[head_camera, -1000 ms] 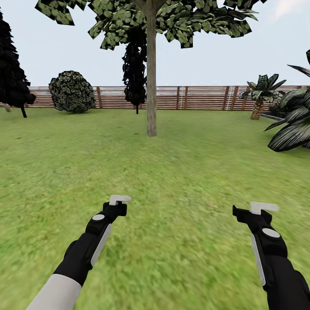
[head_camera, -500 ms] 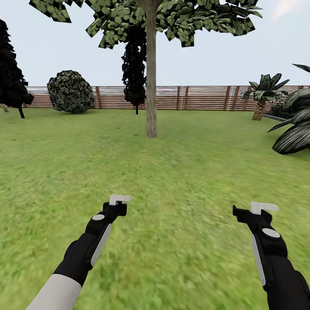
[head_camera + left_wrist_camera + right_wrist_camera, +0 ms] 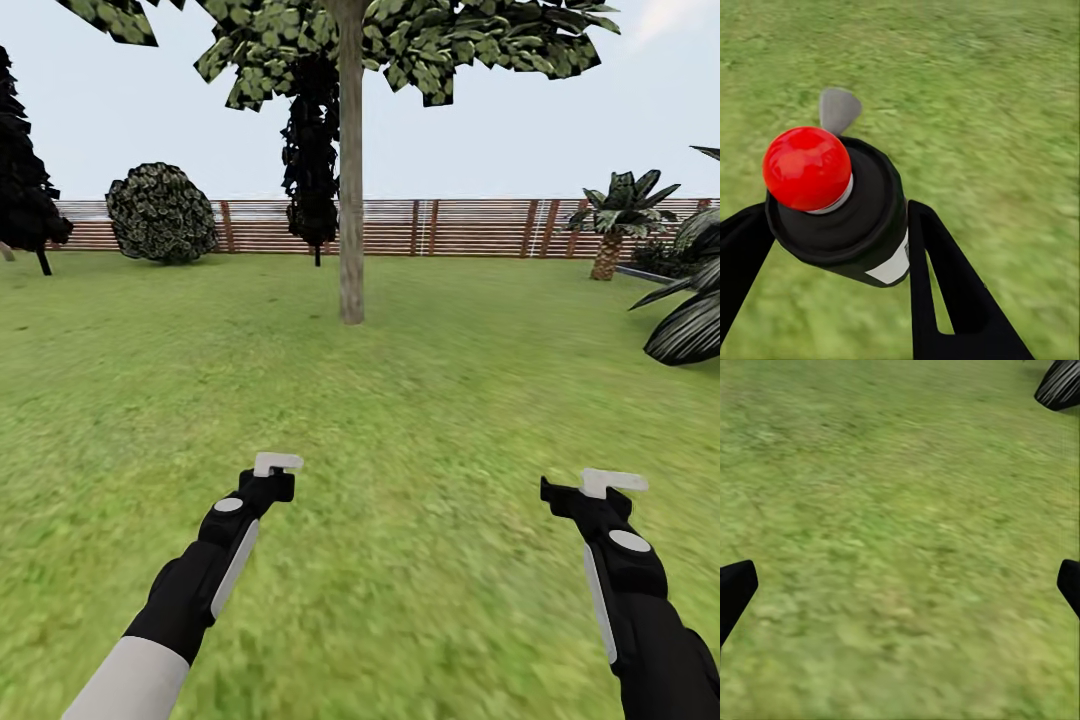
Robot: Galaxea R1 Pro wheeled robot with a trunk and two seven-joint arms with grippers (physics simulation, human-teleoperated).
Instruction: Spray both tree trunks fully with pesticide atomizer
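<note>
Low in the head view's frame, both my arms reach forward over the grass lawn (image 3: 400, 420), my left gripper (image 3: 277, 464) at lower left and my right gripper (image 3: 612, 482) at lower right, with the tree trunk (image 3: 350, 200) standing upright at upper centre before the wooden fence (image 3: 470, 227). My left fingers (image 3: 945, 285) are clamped on the black pesticide atomizer (image 3: 847, 210), red knob toward the camera, its white label (image 3: 894, 268) too blurred to read. My right fingers (image 3: 735, 589) are spread wide, empty, over grass.

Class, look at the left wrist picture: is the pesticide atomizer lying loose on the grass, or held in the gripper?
Held. The pesticide atomizer sits between the left gripper fingers, which press its dark body on both sides, above the grass.
</note>
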